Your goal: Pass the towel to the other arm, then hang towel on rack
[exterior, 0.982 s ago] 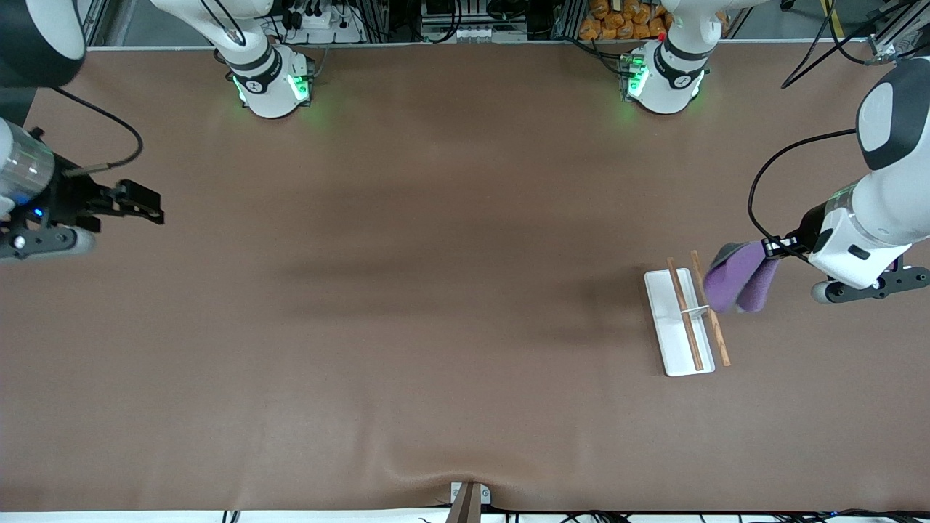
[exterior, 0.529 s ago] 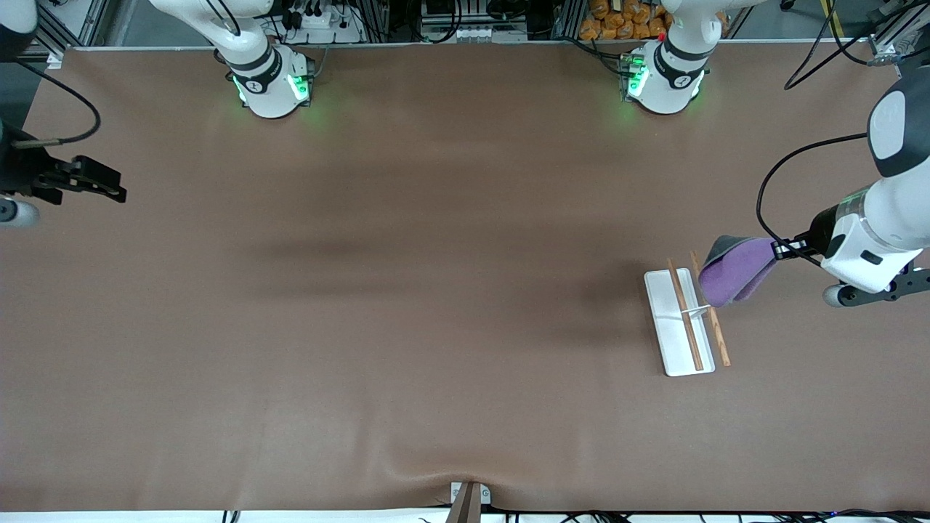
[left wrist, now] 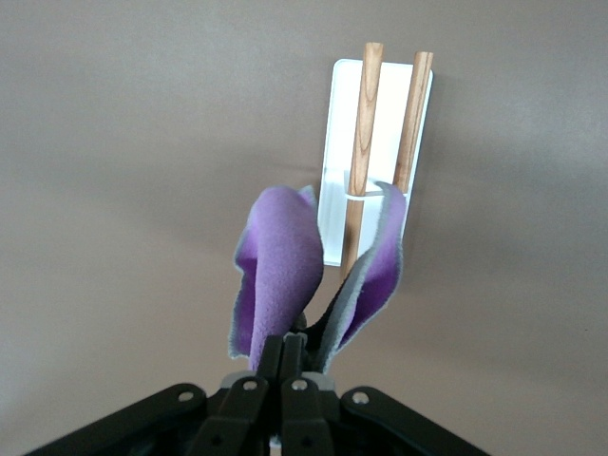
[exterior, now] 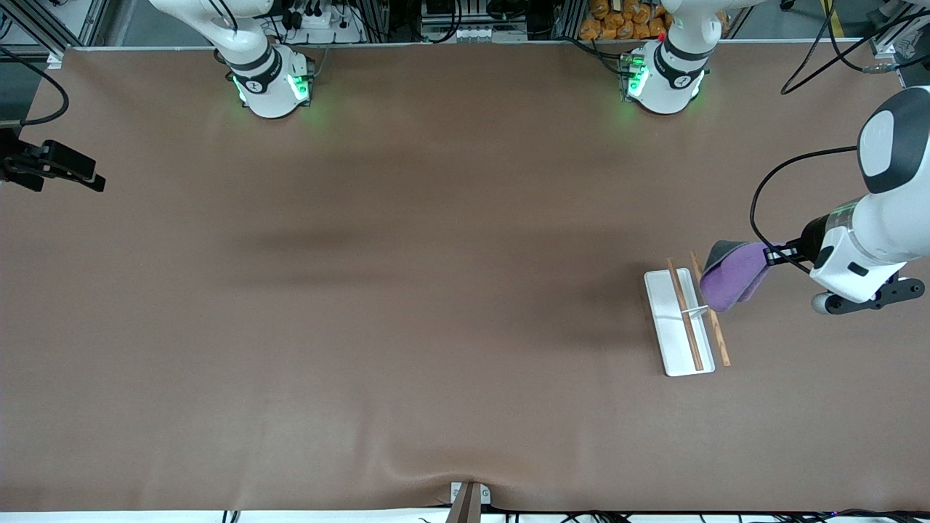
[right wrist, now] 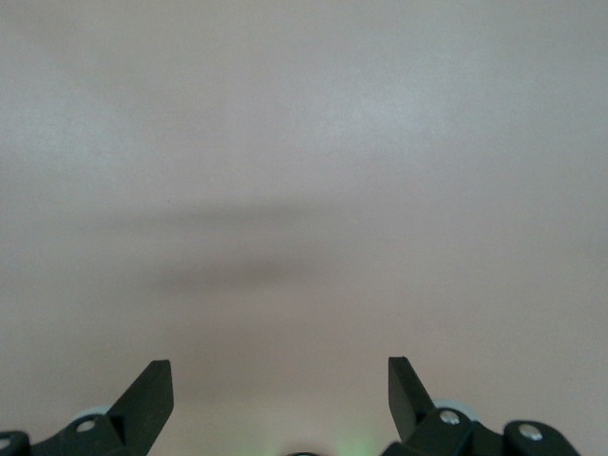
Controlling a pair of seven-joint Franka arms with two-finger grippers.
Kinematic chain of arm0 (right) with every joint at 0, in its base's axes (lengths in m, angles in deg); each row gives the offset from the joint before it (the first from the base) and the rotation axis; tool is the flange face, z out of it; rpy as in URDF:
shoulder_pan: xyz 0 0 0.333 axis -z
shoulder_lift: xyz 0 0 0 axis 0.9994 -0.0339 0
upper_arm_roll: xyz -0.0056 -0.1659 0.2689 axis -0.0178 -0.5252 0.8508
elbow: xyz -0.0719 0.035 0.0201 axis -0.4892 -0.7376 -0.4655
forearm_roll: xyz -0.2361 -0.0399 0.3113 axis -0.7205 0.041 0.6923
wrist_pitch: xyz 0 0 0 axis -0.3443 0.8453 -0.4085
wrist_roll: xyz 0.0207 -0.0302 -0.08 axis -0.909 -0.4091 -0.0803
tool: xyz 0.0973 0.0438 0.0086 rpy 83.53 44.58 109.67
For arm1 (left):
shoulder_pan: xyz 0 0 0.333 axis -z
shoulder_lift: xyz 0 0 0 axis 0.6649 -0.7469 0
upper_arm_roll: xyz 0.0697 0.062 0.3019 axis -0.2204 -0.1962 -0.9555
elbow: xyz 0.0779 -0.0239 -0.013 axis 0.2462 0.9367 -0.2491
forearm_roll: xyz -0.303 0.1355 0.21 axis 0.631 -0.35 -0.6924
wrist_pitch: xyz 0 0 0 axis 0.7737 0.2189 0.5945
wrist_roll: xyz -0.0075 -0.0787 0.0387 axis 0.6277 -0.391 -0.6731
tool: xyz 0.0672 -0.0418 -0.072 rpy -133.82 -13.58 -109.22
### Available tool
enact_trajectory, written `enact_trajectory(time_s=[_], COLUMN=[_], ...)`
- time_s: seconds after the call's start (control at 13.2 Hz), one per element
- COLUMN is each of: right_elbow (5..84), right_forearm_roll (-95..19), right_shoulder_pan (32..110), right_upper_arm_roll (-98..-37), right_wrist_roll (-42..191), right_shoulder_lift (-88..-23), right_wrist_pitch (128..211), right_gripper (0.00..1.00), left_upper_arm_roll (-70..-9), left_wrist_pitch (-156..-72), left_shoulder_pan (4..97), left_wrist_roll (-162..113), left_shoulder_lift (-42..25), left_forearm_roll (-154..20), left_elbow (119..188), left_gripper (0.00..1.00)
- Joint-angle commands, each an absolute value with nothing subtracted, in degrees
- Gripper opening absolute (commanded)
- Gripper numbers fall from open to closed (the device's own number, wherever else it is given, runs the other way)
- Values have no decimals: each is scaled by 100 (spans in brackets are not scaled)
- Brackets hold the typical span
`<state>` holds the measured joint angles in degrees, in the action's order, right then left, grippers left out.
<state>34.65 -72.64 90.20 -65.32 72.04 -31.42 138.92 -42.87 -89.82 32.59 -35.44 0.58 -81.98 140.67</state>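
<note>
The towel (exterior: 732, 280), purple with a dark grey edge, hangs folded from my left gripper (exterior: 776, 254), which is shut on it. It is in the air over the end of the rack (exterior: 681, 319) that lies farther from the front camera, at the left arm's end of the table. In the left wrist view the towel (left wrist: 280, 271) droops in two lobes from my left gripper (left wrist: 294, 344), with the rack's (left wrist: 334, 161) two wooden rods showing past it. My right gripper (exterior: 87, 174) is open and empty, up at the table's edge at the right arm's end; in the right wrist view it (right wrist: 281, 380) shows only bare table.
The rack's white base carries two brown rods (exterior: 686, 319) and a thin white crosspiece (exterior: 696, 311). The brown table (exterior: 436, 290) spreads wide between the two arms. A small bracket (exterior: 468, 497) sits at the table's edge nearest the front camera.
My right gripper has drawn back toward the table's edge at the right arm's end. My left gripper has shifted a little with the towel, which has folded up closer over the rack's rods.
</note>
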Motion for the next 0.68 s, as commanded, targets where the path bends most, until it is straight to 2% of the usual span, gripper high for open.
enact_trajectory(time_s=[0.0,0.6], right_elbow=[3582,3371], right_forearm_roll=[-7262,-7349], right_shoulder_pan=[9008,9017], right_upper_arm_roll=[-6526,-6508], right_wrist_roll=[6997,6873], right_shoulder_lift=[-2968,-3003], right_wrist_pitch=[13936,13901], right_gripper=[100,100], left_upper_arm_roll=[-4265,-4221], left_wrist_pitch=[-9126,-9407], left_shoulder_pan=[3280,3341], left_wrist_roll=[-3575,-3584], left_shoulder_lift=[-41,-375], left_forearm_roll=[-8245,-8245], left_elbow=[14025,13752], left_gripper=[0,0])
